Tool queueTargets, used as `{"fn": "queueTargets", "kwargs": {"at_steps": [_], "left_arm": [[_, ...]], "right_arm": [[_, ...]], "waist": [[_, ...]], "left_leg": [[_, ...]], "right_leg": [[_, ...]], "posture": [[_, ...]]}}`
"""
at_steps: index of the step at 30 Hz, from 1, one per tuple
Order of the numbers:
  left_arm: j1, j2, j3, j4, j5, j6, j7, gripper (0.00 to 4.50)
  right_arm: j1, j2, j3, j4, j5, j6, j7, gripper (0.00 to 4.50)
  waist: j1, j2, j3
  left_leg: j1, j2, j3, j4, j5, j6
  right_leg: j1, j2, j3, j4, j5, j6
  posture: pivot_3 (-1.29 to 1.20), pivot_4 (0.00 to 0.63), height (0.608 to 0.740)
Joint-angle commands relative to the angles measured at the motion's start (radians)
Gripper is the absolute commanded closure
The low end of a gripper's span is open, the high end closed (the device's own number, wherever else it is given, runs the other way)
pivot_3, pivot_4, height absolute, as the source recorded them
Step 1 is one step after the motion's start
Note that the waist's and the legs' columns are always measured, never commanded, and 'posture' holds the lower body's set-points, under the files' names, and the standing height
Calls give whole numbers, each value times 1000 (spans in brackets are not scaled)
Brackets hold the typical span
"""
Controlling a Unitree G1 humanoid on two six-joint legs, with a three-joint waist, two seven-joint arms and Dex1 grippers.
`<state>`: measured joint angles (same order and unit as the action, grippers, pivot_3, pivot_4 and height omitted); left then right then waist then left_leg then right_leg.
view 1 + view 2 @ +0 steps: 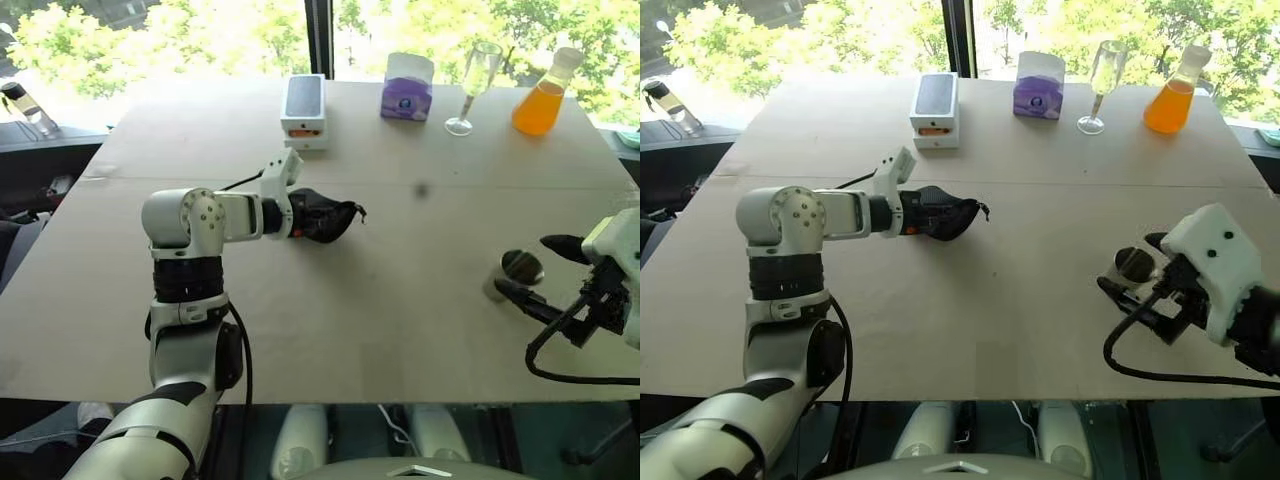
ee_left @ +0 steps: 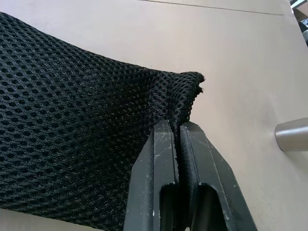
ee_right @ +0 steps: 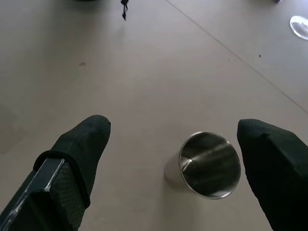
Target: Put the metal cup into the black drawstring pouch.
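The black drawstring pouch (image 1: pixel 328 216) is a soft mesh bag hanging just above the table left of centre, its cord trailing to the right. My left gripper (image 2: pixel 177 127) is shut on the pouch's edge, with the fabric pinched between its two fingers. The metal cup (image 3: pixel 210 164) stands upright on the table at the right, its open mouth up. My right gripper (image 3: pixel 173 132) is open above and around the metal cup, one fingertip on each side without touching it. The cup sits closer to one finger (image 3: pixel 272 159) than to the other.
Along the far edge of the table (image 1: pixel 400 330) stand a white phone box (image 1: pixel 304 110), a purple tissue box (image 1: pixel 407 87), a tall clear stemmed glass (image 1: pixel 476 85) and an orange-liquid flask (image 1: pixel 543 95). Bare tabletop lies between the pouch and the cup.
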<state>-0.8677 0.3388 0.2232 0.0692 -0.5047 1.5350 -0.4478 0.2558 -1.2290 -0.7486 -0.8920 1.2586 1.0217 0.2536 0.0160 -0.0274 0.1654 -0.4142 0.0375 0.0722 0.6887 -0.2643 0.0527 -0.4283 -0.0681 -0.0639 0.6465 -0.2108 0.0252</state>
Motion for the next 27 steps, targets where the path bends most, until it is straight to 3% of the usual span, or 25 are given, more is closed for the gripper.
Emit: {"fn": "queueTargets", "kwargs": {"at_steps": [1,5,14,17,20,22,27], "left_arm": [[-13,-18,-3,-74,-23,23,16,4500],[-5,-45,4,-121,-27,41,41,4500],[44,-76,14,-215,-23,55,84,4500],[52,-74,26,-218,-18,53,92,4500],[55,-73,29,-219,-19,49,94,4500],[53,-75,30,-215,-19,44,96,4500],[52,-76,37,-197,-40,15,72,4500]], "right_arm": [[-63,-54,95,68,14,33,-7,549],[-133,-93,229,116,-49,50,15,2269],[-308,-76,592,297,-325,13,115,2269],[-365,-62,652,336,-379,5,178,2993],[-400,-29,661,344,-403,9,212,4420],[-408,-4,643,335,-405,8,230,4420],[-462,192,531,276,-204,11,219,4420]], "waist": [[2,-1,1],[1,-2,1],[-1,-2,1],[-1,-2,1],[-1,-2,1],[0,-2,1],[-1,-1,2]], "left_leg": [[0,0,0,0,0,0],[-1,0,-1,0,0,-1],[0,0,0,0,2,-3],[-1,0,0,0,2,-4],[-1,0,0,0,2,-4],[-1,0,0,0,2,-4],[-1,0,0,0,2,-4]], "right_leg": [[0,0,0,0,0,0],[0,0,1,-1,0,0],[0,0,3,-1,0,0],[-1,0,3,-1,0,0],[-1,0,3,-1,0,0],[-1,0,2,-1,0,0],[-1,0,0,-1,0,0]], "posture": [[0,150,737],[0,150,737],[0,150,737],[0,150,737],[0,150,737],[0,150,737],[0,150,737]]}}
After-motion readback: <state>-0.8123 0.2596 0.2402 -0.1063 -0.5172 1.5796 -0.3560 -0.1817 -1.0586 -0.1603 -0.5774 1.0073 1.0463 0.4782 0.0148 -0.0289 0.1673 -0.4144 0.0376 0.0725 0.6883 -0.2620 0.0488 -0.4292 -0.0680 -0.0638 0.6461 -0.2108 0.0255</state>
